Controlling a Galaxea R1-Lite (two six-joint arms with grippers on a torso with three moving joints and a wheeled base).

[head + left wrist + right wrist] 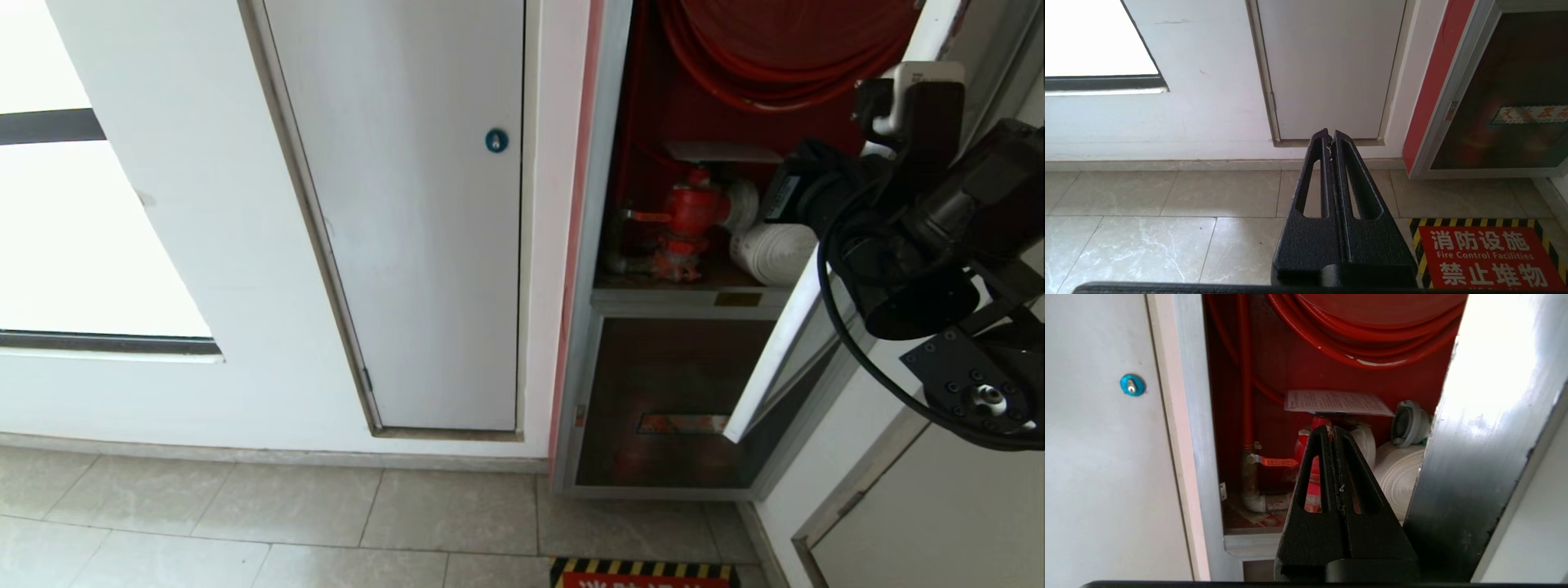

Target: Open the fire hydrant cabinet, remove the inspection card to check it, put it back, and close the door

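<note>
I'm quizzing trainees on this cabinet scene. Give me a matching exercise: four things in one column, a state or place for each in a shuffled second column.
1. door
2. inspection card
3. right gripper
4. left gripper

a. lying on top of the red valve
b. shut, over the floor tiles
c. swung open
d. shut, aimed into the fire hydrant cabinet

Pairs: 1-c, 2-a, 3-d, 4-b
</note>
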